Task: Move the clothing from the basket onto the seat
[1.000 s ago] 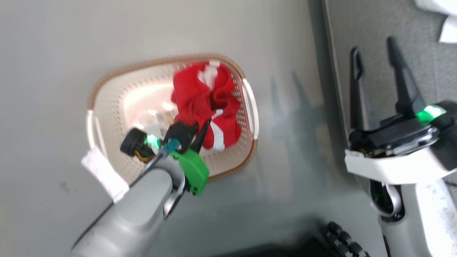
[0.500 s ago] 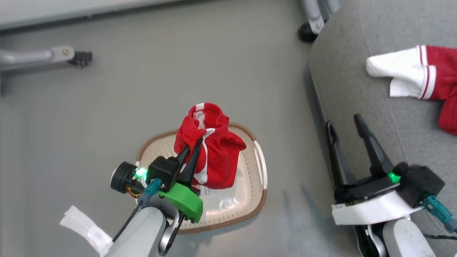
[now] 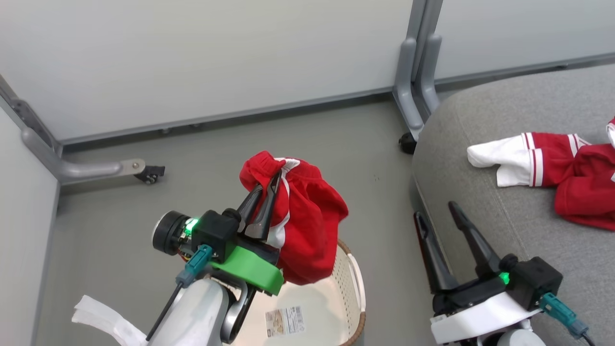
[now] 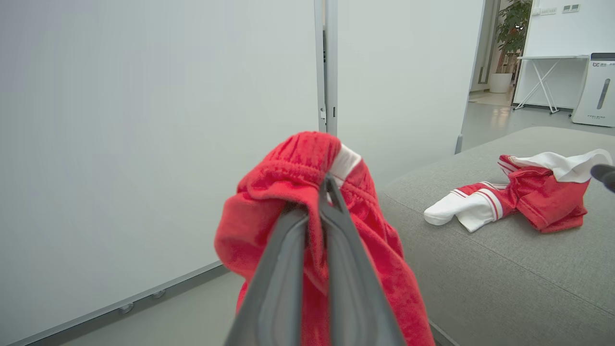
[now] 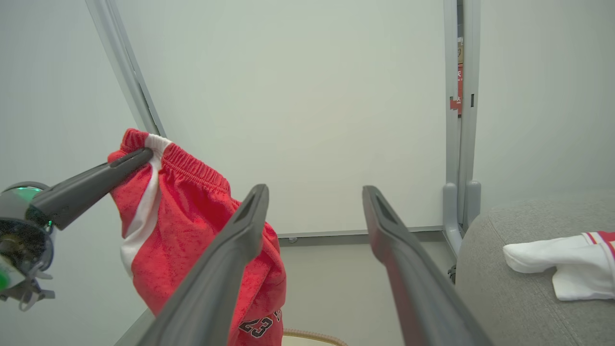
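Head view, L to R: grey floor (image 3: 120, 230) backed by pale panels (image 3: 192, 62). L gripper (image 3: 270, 181) is pinched tight on the waistband of the red shorts (image 3: 307, 226), its fingers nearly together w/ cloth between them. The shorts hang from the tips, white side stripe showing, above the basket (image 3: 358, 288). The basket sits on the floor w/ a label (image 3: 285, 321) on its bottom. R gripper (image 3: 435, 210) is spread wide and holds nothing, next to the seat (image 3: 504, 230) edge. The red top (image 3: 567, 163) lies on the seat, well apart from both grippers, white striped-cuff sleeve pointing toward the basket side.

L wrist view: L gripper (image 4: 323, 190) bites the elastic band of the shorts (image 4: 283, 173). To the right, the top (image 4: 528, 192) lies on the seat (image 4: 480, 274).

R wrist view: L gripper (image 5: 144, 154) at left grips the shorts (image 5: 192, 216) by the stripe. R gripper (image 5: 314, 190) is wide apart and empty. The white sleeve (image 5: 552, 254) lies at right on the seat (image 5: 504, 307).
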Motion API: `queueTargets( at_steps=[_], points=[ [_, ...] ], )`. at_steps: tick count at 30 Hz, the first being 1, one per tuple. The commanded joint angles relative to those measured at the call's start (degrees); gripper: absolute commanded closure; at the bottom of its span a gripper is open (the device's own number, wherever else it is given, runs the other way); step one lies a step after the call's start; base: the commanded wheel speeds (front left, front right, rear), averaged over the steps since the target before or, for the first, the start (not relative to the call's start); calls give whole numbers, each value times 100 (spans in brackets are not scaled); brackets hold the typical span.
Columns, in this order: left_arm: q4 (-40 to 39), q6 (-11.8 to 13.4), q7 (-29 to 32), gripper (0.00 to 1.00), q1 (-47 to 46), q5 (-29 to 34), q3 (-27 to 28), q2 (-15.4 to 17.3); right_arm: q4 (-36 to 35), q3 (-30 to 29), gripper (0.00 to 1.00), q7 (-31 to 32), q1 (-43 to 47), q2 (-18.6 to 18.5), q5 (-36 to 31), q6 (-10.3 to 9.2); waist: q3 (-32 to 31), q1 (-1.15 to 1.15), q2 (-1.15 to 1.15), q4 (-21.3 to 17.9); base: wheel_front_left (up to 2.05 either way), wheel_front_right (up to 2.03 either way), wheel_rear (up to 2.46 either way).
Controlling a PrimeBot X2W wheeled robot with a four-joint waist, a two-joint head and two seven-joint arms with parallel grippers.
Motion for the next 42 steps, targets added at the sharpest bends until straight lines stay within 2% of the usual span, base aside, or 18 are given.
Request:
queueTargets(
  at_steps=[1, 6, 12, 16, 24, 25, 26, 27, 28, 29, 41, 42],
  points=[
    [-62, -50, -3, 100, -15, 73, 21, -15, 41, 65, 0, -13, 96, -15, -28, -6, -269, 1, 0, 13, 0, 0, 0],
    [-301, -160, -3, 100, -103, 146, -143, -69, 165, 306, 0, -12, 7, -16, -1, -6, -264, 1, 0, -6, 0, 0, 0],
    [-658, -243, -3, 100, -250, 120, -624, -83, 381, 641, 0, -12, -301, -148, -24, -6, -165, 1, 0, 27, 0, 0, 0],
    [-845, -245, -3, 100, -367, -227, -1172, -79, 558, 787, 0, -13, -504, -288, 133, -6, -128, 1, 0, 74, 0, 0, 0],
    [-970, -247, -3, 100, -722, -651, -2031, 148, 931, 1475, 0, -12, -636, -683, 492, -6, -192, 1, 0, 190, 0, 0, 0],
    [-966, -247, -3, 100, -746, -677, -2096, 165, 965, 1521, 13, -12, -618, -694, 504, -6, -208, 1, 0, 201, 0, 0, 0],
    [-958, -247, -3, 100, -760, -685, -2130, 178, 992, 1552, 51, -13, -596, -698, 515, -6, -219, 1, 0, 207, 0, 0, 0],
    [-949, -247, -3, 100, -773, -705, -2163, 188, 1039, 1618, 69, -12, -564, -715, 521, -6, -232, 1, 0, 215, 0, 0, 0],
    [-944, -247, -3, 100, -778, -708, -2181, 196, 1060, 1662, 95, -12, -555, -724, 516, -6, -240, 1, 0, 219, 0, 0, 0],
    [-938, -247, -3, 100, -776, -725, -2193, 209, 1081, 1688, 100, -12, -539, -720, 523, -6, -248, 1, 0, 221, 0, 0, 0],
    [-425, -247, -2, 100, -688, -945, -2249, 379, 1064, 1663, 100, -13, -424, -641, 560, -6, -224, 1, 0, 161, 0, 0, 0],
    [-372, -247, -2, 67, -700, -982, -2261, 383, 1067, 1651, 100, -13, -411, -645, 560, -6, -219, 1, 0, 159, 0, 0, 0]
  ],
)
